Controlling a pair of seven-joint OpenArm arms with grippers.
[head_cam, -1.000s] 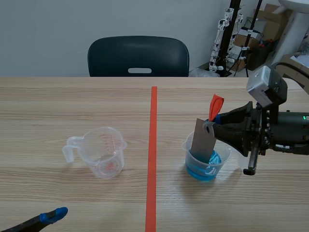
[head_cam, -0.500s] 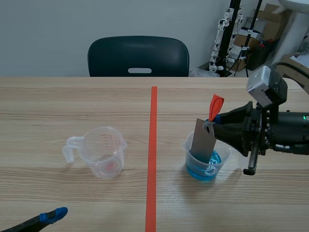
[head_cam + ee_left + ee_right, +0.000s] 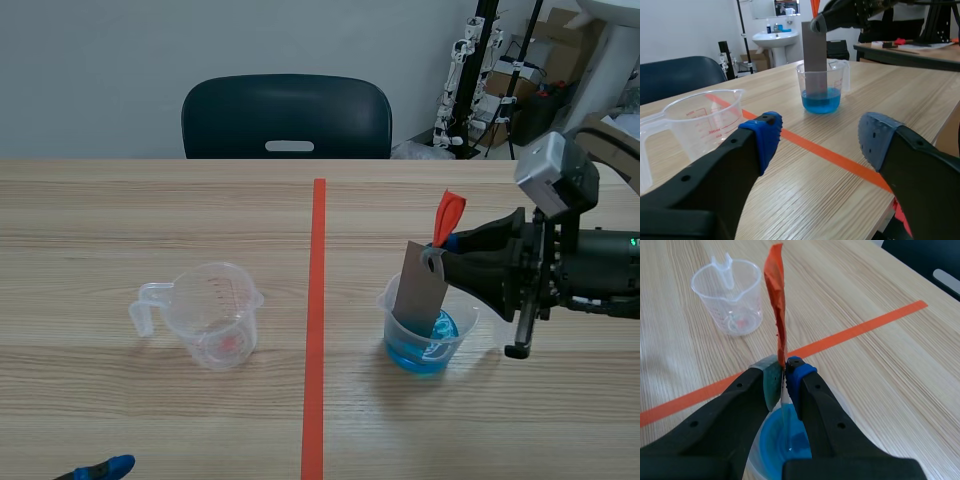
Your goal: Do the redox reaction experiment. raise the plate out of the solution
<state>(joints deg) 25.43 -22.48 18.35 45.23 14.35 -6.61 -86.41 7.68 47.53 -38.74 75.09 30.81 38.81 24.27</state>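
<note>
Pinched by the right tool [image 3: 447,255], set at 3 o'clock of the beaker, pads clenched on the top end of the thin grey rectangular metal plate [image 3: 418,290], just under its orange-red tape tab [image 3: 448,218] pointing to 12 o'clock. Standing slightly tilted in the clear plastic beaker of blue solution [image 3: 462,322], lower end dipped, upper part well above the rim.

Probably light and stiff, wet and slippery below the liquid line, so best held at the dry top, right where pinched now; no call to regrip. Likely to drip, and apt to tip the light beaker if dragged against the near rim at 9 o'clock. Better lifted straight up until clear of the rim.

Plenty of open room overhead and across the desk [image 3: 150,200]. Empty clear plastic measuring cup [image 3: 215,315] well apart at 9 o'clock, beyond the orange-red tape line [image 3: 318,300]. Left tool [image 3: 817,137] closing, pads partly open, low near the desk's edge at 7 o'clock.
</note>
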